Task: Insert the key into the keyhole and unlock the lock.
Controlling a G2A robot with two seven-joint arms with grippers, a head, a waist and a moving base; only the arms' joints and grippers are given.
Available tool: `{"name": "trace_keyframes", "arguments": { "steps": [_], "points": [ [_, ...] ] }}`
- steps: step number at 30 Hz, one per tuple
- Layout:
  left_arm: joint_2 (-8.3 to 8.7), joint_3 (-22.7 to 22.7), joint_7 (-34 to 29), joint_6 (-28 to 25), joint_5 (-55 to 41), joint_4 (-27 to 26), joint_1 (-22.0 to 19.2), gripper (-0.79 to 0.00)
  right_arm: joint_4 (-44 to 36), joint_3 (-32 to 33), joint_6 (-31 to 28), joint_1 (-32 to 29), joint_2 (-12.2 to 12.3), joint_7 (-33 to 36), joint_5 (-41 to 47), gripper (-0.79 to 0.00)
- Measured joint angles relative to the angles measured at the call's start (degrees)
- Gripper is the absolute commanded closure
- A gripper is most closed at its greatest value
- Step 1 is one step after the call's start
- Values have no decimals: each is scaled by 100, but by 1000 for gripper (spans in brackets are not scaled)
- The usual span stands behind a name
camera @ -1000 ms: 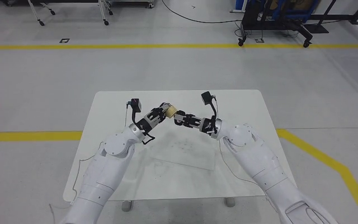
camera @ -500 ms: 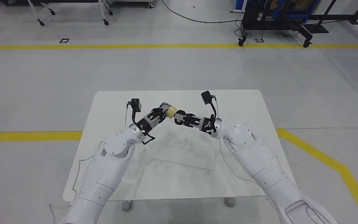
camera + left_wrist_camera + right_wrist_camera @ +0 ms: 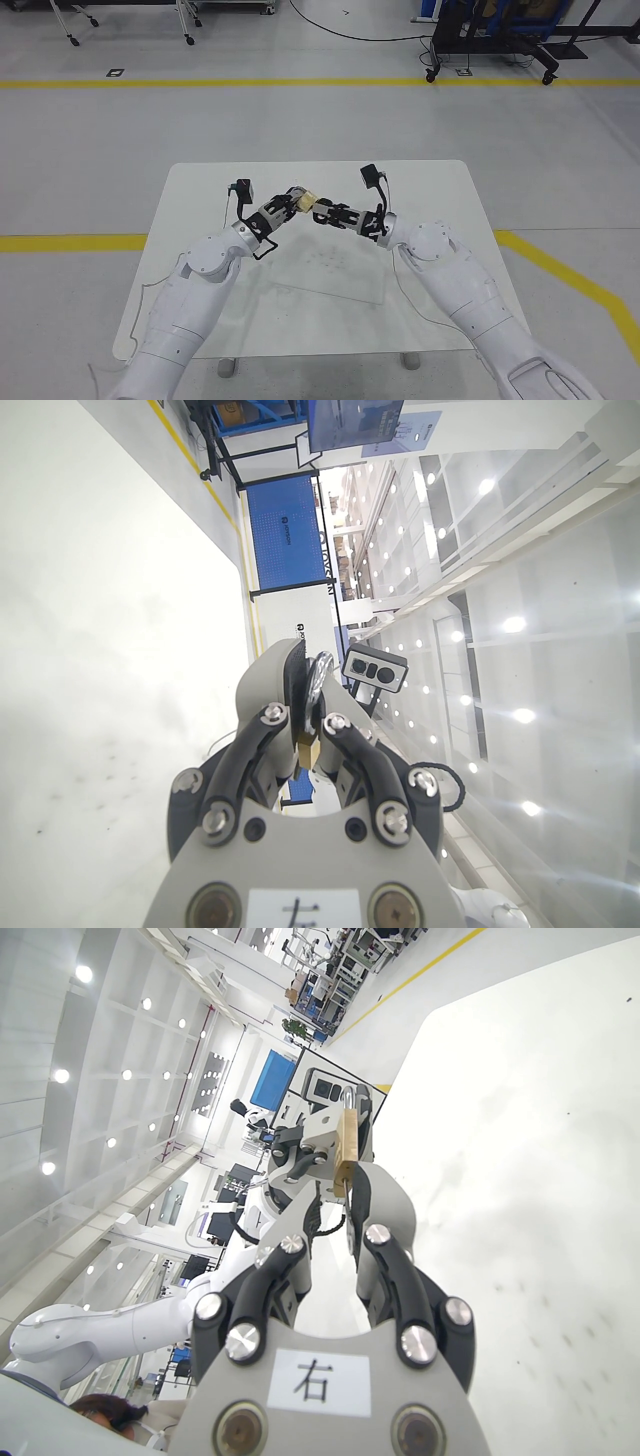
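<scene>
Over the last second almost nothing has shifted. My two tools stay met nose to nose above the far middle of the desk [image 3: 440, 185], and I see only a slight re-angling of the left wrist. I read that as the key seated and the turn under way or about to start, not as a fresh approach.

The left tool [image 3: 310, 680] is narrow and clamped on the lock [image 3: 346, 1148], which it holds clear of the desk with the shackle away from the right tool. The right tool [image 3: 347, 1198] is parted, with the key [image 3: 346, 1203] between its fingers, against one of them. The key's blade meets the bottom of the brass body. I cannot tell how deep it sits, or whether the shackle has released.

As for containers, the desk carries a clear flat sheet [image 3: 330, 272], lying nearer the robot than the tools.
</scene>
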Motion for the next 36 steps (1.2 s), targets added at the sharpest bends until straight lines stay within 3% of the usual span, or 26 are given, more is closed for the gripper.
{"name": "trace_keyframes", "arguments": {
  "steps": [30,32,34,36],
  "points": [
    [-25,-23,68,78,-18,24,-19,0,77,67,-77,-105,-8,158,135,-206],
    [-26,-24,73,78,-9,24,-20,0,68,75,-113,-124,-5,178,144,-157],
    [-27,-24,76,81,-2,23,-20,0,67,81,-121,-141,-3,204,152,0],
    [-29,-25,72,81,-8,19,-19,0,68,84,-115,-149,-1,231,165,0]
  ]
}}
